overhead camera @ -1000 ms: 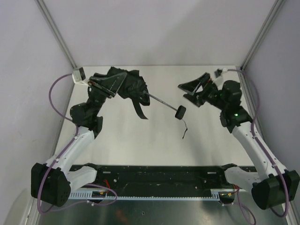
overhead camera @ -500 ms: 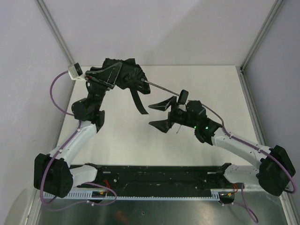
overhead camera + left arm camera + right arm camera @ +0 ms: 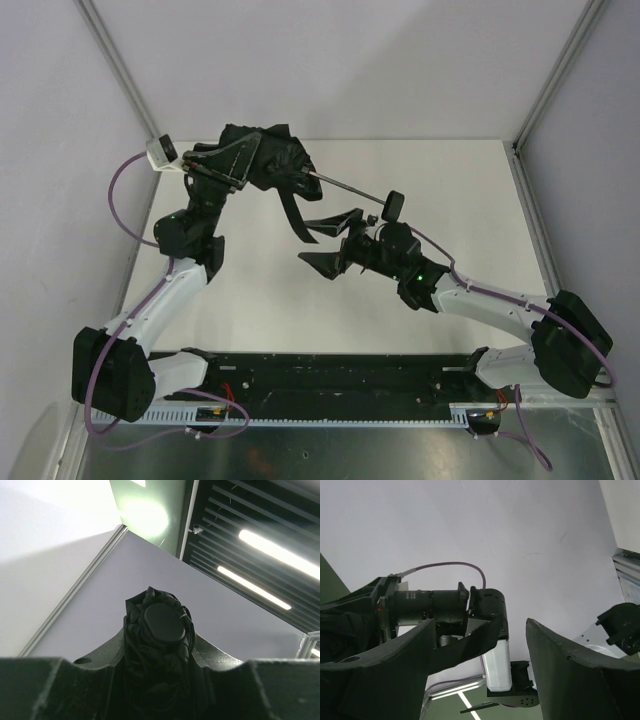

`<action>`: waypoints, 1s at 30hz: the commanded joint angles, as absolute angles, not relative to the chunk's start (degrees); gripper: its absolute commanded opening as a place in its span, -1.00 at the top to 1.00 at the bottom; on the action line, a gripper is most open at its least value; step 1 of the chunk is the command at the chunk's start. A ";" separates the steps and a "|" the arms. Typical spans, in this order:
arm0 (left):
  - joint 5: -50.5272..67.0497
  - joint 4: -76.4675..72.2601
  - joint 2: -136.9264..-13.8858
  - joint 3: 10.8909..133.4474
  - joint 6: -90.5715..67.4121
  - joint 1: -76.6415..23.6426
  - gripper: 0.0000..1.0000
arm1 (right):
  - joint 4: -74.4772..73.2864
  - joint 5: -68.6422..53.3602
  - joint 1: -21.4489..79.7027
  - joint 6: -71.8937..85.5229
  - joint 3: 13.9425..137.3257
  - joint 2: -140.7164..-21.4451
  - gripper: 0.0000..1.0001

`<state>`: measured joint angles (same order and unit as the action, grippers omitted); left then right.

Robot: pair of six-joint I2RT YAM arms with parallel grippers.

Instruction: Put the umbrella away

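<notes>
- Though I run two arms here, I count only one umbrella (image 3: pixel 300 176), held up over the far-left part of the desk (image 3: pixel 470 200).
- My left end effector (image 3: pixel 238 168) is clenched on the bunched canopy (image 3: pixel 159 630).
- One shaft (image 3: pixel 345 187) slants right to one handle (image 3: pixel 392 207); one strap (image 3: pixel 293 215) dangles.
- My right end effector (image 3: pixel 327 242) is spread, grasping nothing, near the handle.

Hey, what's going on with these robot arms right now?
The left gripper is clamped on the bunched canopy of the black umbrella, holding it up with its handle sticking out toward the right arm. The right gripper is open just below the shaft in the overhead view, with nothing in it.
</notes>
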<state>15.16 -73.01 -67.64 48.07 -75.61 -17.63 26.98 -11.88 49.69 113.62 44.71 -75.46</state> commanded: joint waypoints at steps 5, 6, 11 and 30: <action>13.46 -83.76 -67.04 49.48 -76.61 -18.94 1.00 | 31.01 -6.42 49.72 126.10 44.72 -73.95 -0.34; 13.41 -83.85 -67.09 49.48 -76.62 -19.09 1.00 | 31.11 -6.24 49.82 126.11 44.73 -73.93 -0.31; 13.10 -84.29 -67.54 49.70 -76.82 -20.08 1.00 | 32.61 -5.43 50.48 126.21 44.74 -74.49 0.07; 14.81 -81.59 -70.07 43.00 -100.54 -28.18 1.00 | 58.75 -17.07 39.30 93.63 47.18 -84.80 1.00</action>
